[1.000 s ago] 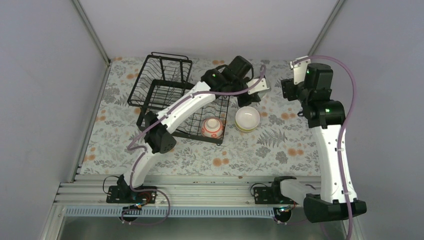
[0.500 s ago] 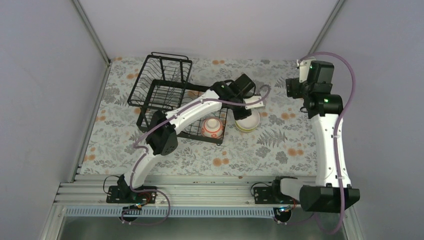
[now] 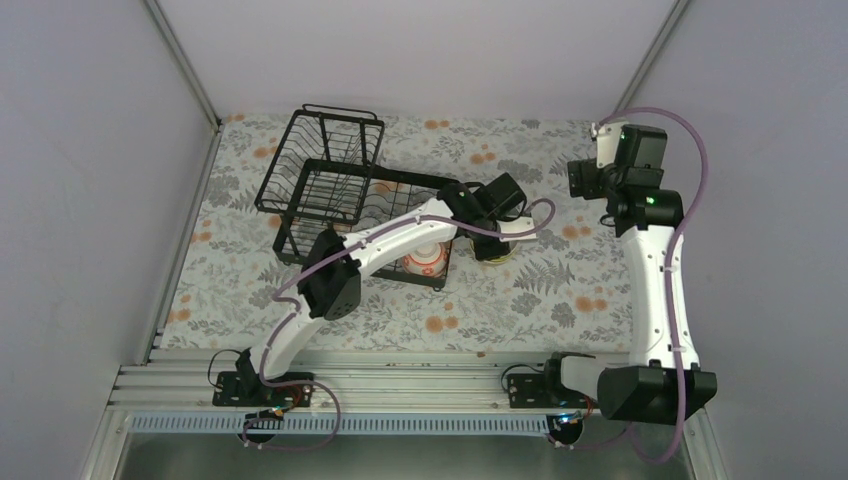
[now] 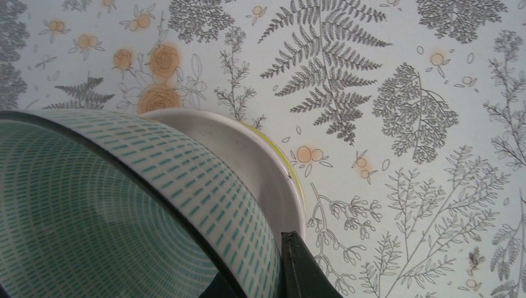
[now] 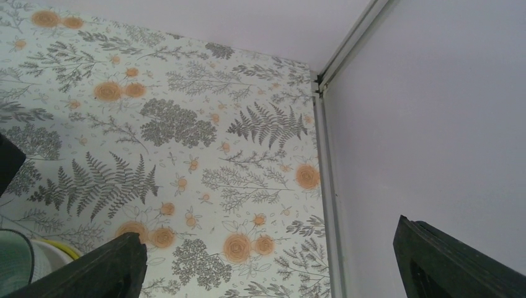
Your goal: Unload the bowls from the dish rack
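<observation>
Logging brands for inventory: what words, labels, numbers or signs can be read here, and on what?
None readable. The green-dashed bowl, the pale bowl under it, the red-patterned bowl, the dish rack and the floral tablecloth show only patterns or bare surfaces, no lettering.

You are working in a robot test cell: plain pale grey panel walls (image 3: 80, 150) enclose a floral fern-print tablecloth (image 3: 560, 290), with a ribbed aluminium mounting rail (image 3: 420, 385) along its near edge
</observation>
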Robot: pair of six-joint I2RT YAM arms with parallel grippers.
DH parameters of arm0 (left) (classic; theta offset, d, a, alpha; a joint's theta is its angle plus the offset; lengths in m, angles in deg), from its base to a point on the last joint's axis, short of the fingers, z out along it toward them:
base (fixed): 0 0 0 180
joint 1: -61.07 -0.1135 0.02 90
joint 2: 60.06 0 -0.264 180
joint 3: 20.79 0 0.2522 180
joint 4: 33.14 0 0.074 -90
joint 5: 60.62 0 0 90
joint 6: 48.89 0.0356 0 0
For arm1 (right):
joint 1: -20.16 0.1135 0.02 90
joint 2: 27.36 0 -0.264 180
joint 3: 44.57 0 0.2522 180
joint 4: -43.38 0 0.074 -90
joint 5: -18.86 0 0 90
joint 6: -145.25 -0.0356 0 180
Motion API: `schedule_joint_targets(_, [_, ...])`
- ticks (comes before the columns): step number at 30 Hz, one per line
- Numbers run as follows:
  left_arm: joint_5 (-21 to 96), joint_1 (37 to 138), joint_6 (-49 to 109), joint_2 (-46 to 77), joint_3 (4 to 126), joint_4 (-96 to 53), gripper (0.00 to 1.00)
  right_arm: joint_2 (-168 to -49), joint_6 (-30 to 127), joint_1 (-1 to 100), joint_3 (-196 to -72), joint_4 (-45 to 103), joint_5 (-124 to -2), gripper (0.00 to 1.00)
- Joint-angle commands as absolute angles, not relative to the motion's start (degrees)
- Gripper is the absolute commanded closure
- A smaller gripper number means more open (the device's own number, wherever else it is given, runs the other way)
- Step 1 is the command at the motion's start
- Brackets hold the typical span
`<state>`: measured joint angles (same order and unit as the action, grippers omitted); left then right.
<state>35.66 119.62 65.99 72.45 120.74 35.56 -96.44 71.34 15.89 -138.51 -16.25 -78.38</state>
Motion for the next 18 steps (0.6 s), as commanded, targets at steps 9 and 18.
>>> schedule_joint_targets(9, [22.2,123.7,66.0,75.4,122.5,32.9,0.98,-96.2,72.6,14.1,-137.0,-14.1,-76.0,0.02])
schedule_joint_targets(18, [13.8,124.3,67.4,75.6,120.2,31.6,0.94,-95.9,73.0,13.4,-135.9,-13.8,-74.8,0.02])
